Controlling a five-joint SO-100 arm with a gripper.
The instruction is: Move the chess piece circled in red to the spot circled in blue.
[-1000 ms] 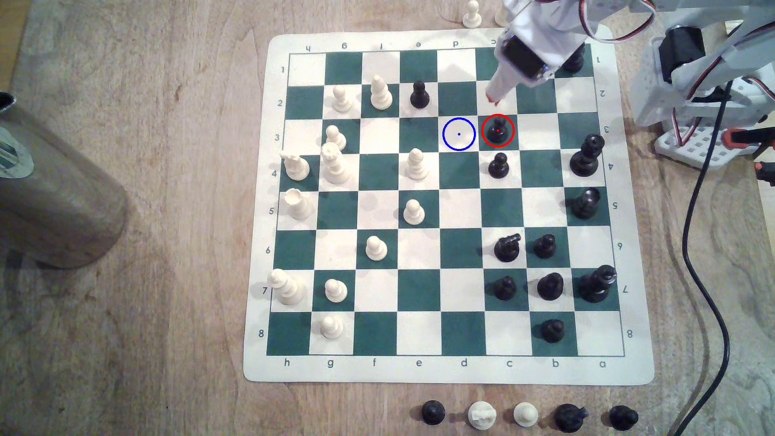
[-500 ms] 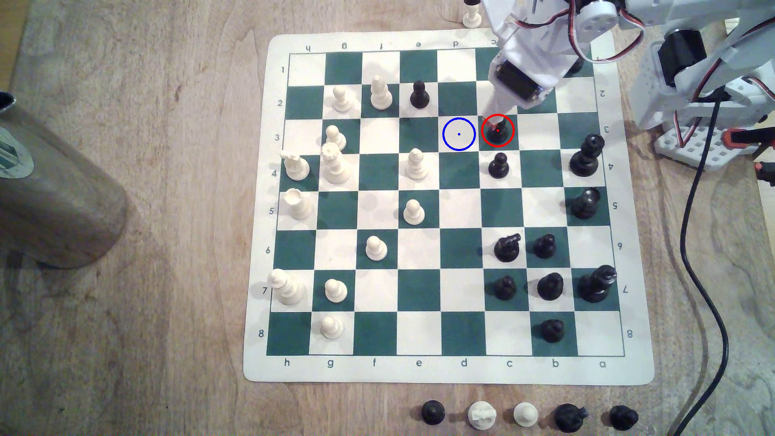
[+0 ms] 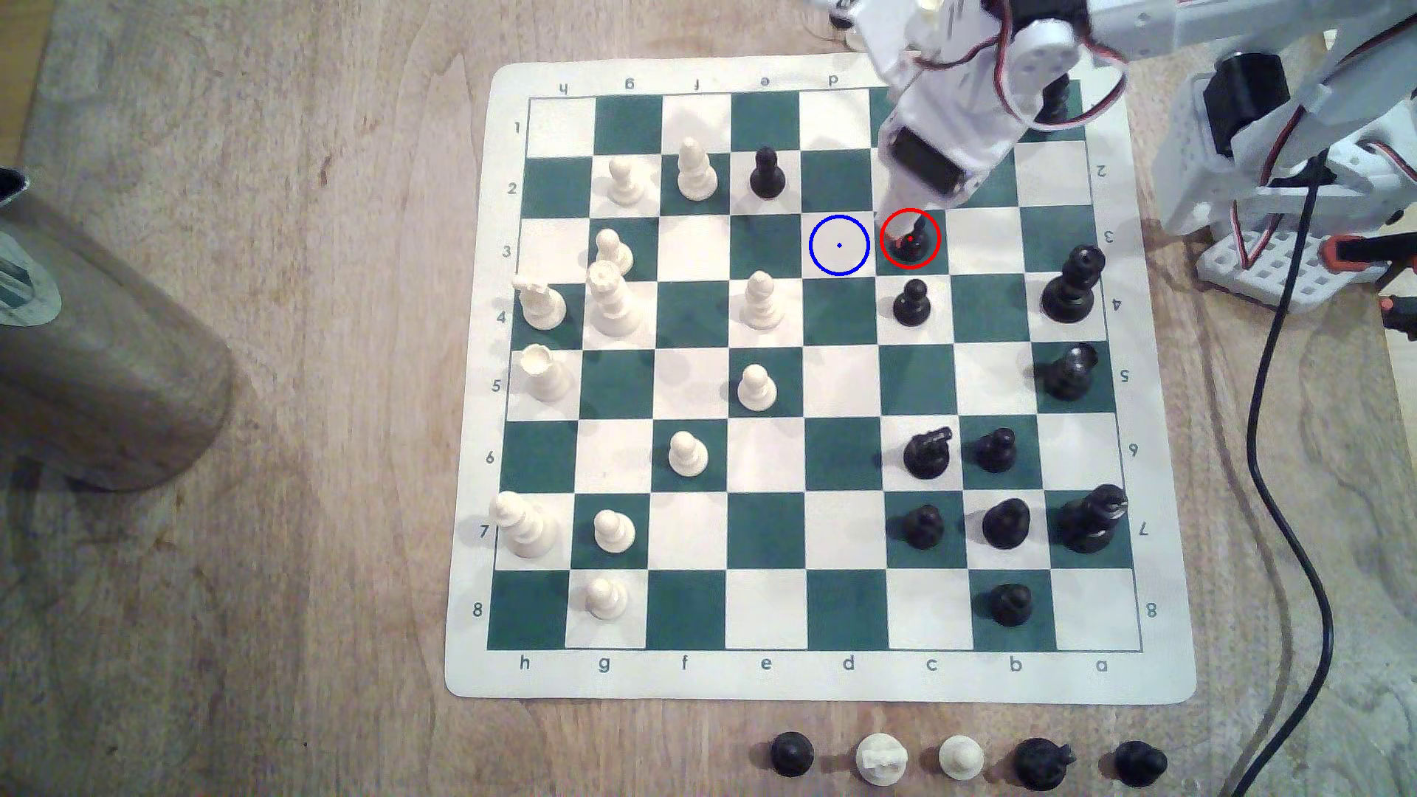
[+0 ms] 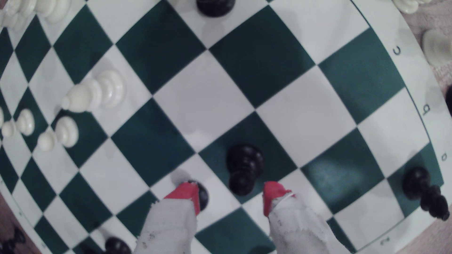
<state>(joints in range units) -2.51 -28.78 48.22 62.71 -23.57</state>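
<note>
One second ago the gripper [image 3: 903,230] was above the square next to the red ring; now it has come down over the chess piece [image 3: 912,244], and its tip covers the pawn's head in the exterior view. The pawn has not moved and stands upright on its green square. In the wrist view the two red-tipped fingers [image 4: 272,193] are spread apart, with the pawn [image 4: 244,166] between them, not yet pinched. The spot [image 3: 839,245] lies just beside it, toward the exterior view's left.
</note>
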